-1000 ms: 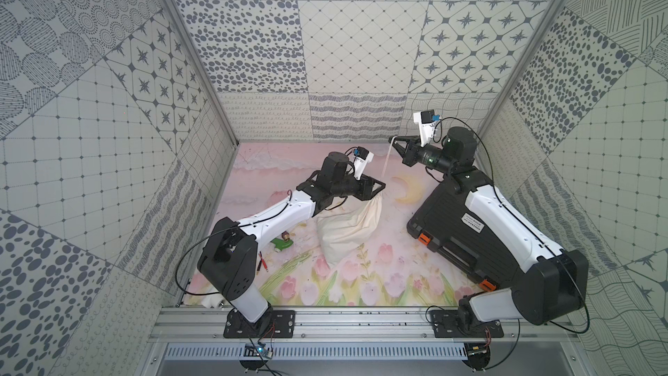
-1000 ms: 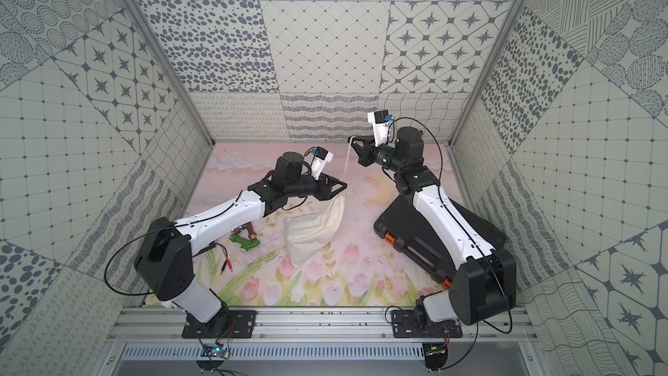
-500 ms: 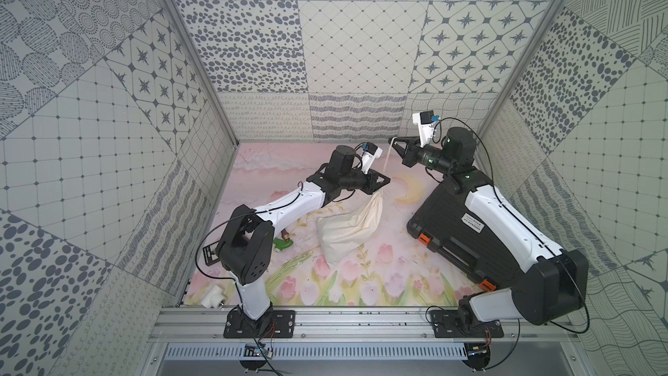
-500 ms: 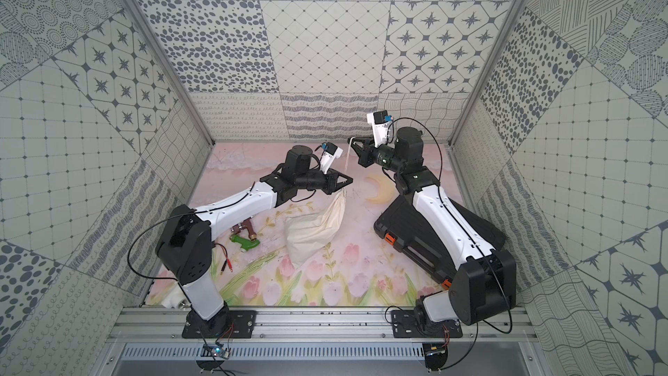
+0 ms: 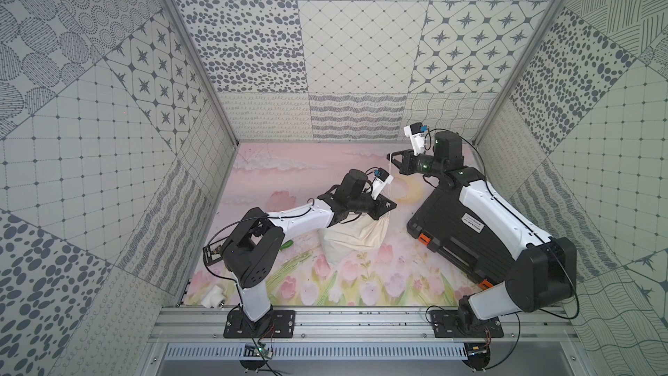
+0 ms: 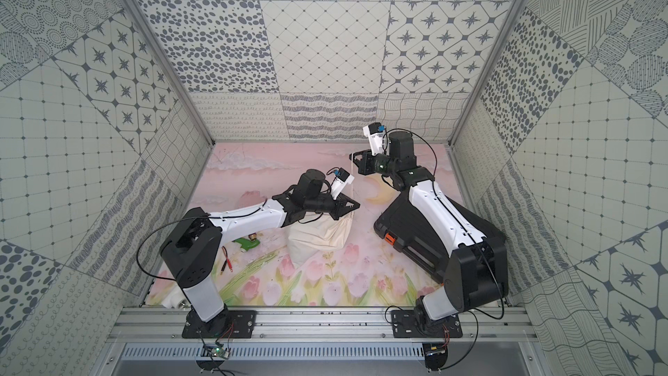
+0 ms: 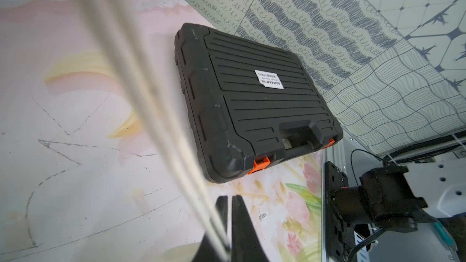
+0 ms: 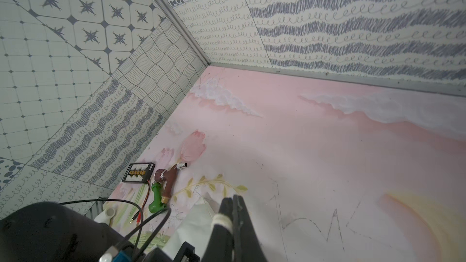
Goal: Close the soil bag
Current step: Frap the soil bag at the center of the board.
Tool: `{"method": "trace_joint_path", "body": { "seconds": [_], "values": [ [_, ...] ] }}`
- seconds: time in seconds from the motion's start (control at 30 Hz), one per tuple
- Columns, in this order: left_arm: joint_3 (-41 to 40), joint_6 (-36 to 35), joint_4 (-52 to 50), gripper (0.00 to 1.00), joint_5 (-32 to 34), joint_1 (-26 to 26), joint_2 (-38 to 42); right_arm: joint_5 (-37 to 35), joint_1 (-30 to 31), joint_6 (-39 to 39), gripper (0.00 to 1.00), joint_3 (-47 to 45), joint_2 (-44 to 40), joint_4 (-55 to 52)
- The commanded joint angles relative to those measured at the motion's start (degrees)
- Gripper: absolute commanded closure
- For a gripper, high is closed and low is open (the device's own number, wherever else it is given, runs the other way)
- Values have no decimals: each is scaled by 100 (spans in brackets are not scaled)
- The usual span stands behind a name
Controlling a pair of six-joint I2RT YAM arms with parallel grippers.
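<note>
The soil bag (image 5: 356, 238) (image 6: 318, 236), a cream cloth sack, lies on the floral mat in the middle. Its gathered neck rises to my left gripper (image 5: 389, 206) (image 6: 352, 206). In the left wrist view that gripper (image 7: 229, 197) is shut, and the two strands of white cord (image 7: 141, 84) run in between its fingers. The cord (image 5: 390, 179) climbs straight up to my right gripper (image 5: 391, 156) (image 6: 352, 156), which is held higher and farther back. The right gripper (image 8: 233, 197) is shut on the cord (image 8: 221, 219), which wraps over one finger.
A black ribbed hard case (image 5: 444, 218) (image 7: 252, 102) with orange latches lies right of the bag, under the right arm. Left of the bag lie a green-handled tool (image 6: 247, 244), a brown tap (image 8: 167, 182), red leads (image 6: 231, 265) and a small black board (image 8: 138, 172). A white cylinder (image 5: 213, 296) sits front left.
My left gripper has closed, moved right and come down onto the cord at the bag's neck. The right arm has come down with the cord.
</note>
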State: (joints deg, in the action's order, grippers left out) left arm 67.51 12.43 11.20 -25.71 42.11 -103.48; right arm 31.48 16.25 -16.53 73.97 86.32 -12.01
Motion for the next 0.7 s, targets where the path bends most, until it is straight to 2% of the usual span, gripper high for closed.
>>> {"method": "trace_joint_path", "body": {
  "seconds": [0.0,0.27,0.4,0.67],
  "values": [
    [-406,-257,-1898,91,-40,432,-271,-532,-225,-199,100,810,-89,1928],
    [-355,-446,-2590,87,251,625,-421,-705,-503,-275,100,970,9,1969],
    [-307,-544,-3073,88,237,704,-526,-731,-645,-313,100,1132,138,1966],
    [-233,-680,-4250,93,706,1045,-643,-720,-911,-440,100,1531,476,1972]
  ]
}}
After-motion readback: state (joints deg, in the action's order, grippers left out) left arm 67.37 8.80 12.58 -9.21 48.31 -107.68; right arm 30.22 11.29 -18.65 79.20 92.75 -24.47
